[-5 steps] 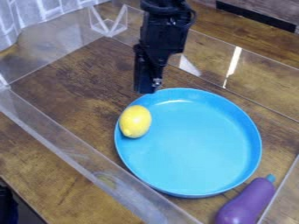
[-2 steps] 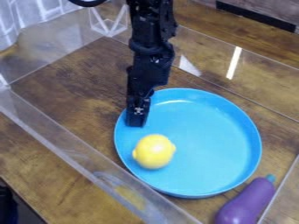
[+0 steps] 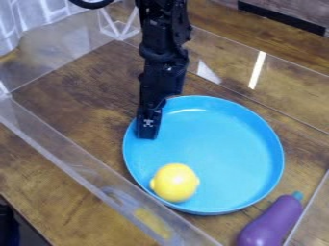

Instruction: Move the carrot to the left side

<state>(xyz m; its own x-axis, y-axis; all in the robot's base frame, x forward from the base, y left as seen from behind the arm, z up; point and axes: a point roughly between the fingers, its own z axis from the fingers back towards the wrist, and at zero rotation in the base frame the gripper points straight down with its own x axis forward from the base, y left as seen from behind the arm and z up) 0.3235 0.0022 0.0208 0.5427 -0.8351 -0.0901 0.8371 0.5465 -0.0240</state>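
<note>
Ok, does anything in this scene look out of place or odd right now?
The carrot, which looks like a small yellow lemon, lies loose inside the blue plate near its front rim, apart from the gripper at the plate's left edge. The purple eggplant lies outside the plate. Nothing looks spilled or damaged.

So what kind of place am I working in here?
Probably a lab test bench, not a real kitchen: a wooden table fenced by clear plastic walls, with toy food, a yellow carrot on a blue plate and a purple eggplant.
</note>
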